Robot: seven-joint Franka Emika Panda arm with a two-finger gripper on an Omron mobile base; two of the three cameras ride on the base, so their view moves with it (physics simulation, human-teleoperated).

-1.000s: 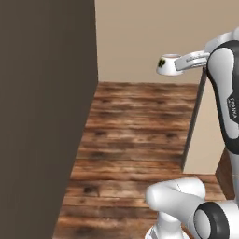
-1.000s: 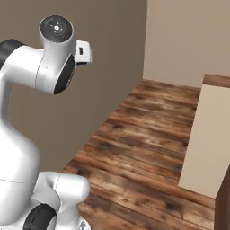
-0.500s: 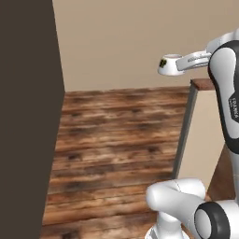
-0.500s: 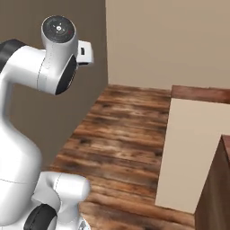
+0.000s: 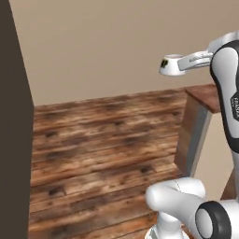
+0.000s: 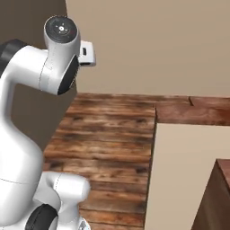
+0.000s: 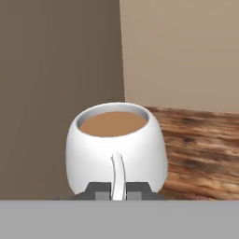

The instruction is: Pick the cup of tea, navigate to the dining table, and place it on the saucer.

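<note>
My gripper (image 7: 118,190) is clenched on the handle of the cup of tea (image 7: 116,145), which sits upright just ahead of my fingertips, brown tea level inside. In the left base view I carry the cup (image 5: 171,65) high in the air, well above the plank floor (image 5: 102,144). A solid-sided counter (image 5: 205,95) lies below and beside my hand, its reddish top (image 6: 193,114) near a beige wall (image 6: 157,45).
</note>
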